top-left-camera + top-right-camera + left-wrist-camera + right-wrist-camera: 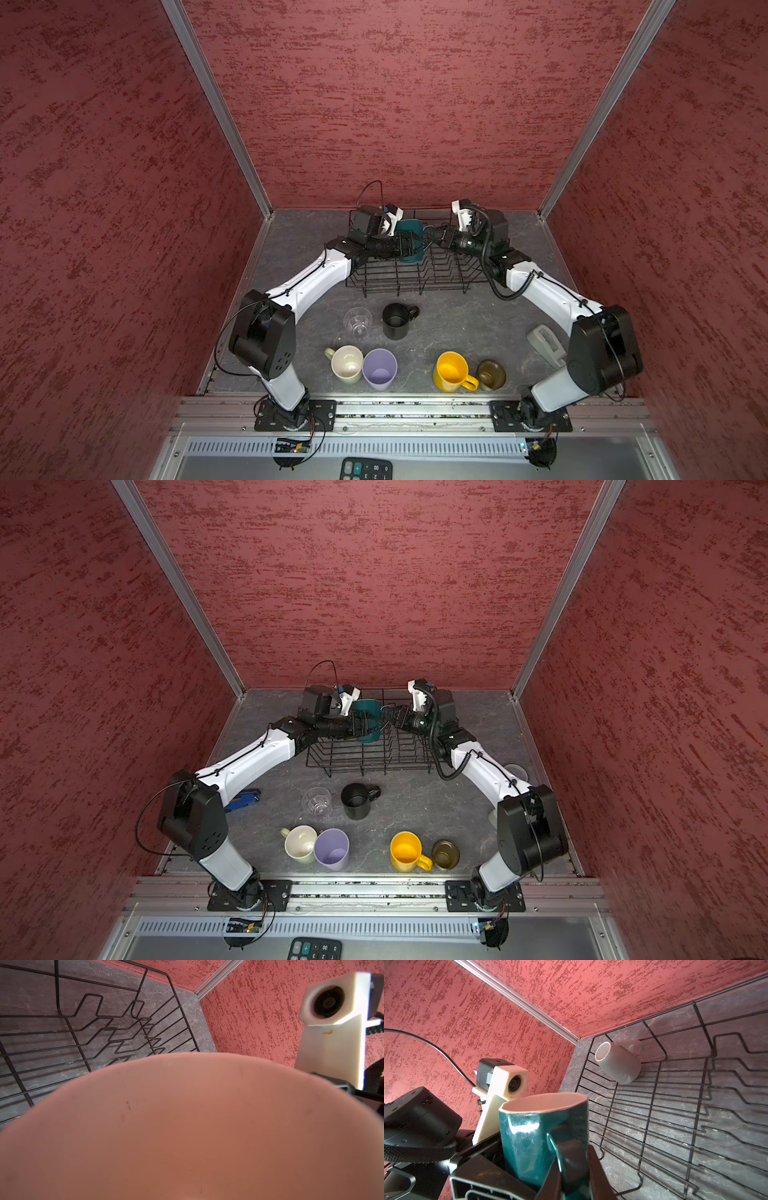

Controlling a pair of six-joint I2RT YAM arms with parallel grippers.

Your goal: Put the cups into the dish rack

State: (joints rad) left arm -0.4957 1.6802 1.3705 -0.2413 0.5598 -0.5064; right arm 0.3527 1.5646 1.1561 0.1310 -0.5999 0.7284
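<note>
Our left gripper (408,246) holds the teal mug (525,1136) by its sides, with the jaws wide around it. Our right gripper (572,1169) pinches the mug's handle, jaws almost closed. We hold the mug up over the dish rack (415,282). A grey mug (618,1064) stands upside down inside the rack.

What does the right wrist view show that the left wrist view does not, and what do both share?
Only the right wrist view: the teal mug from outside, its handle between the fingers of the right hand, and a grey mug standing upside down in a corner of the dish rack. Only the left wrist view: a pale curved surface filling most of the picture, probably the teal mug's inside. Both: the rack's wires, the grey table, the red wall; each also shows the other arm's camera.
</note>
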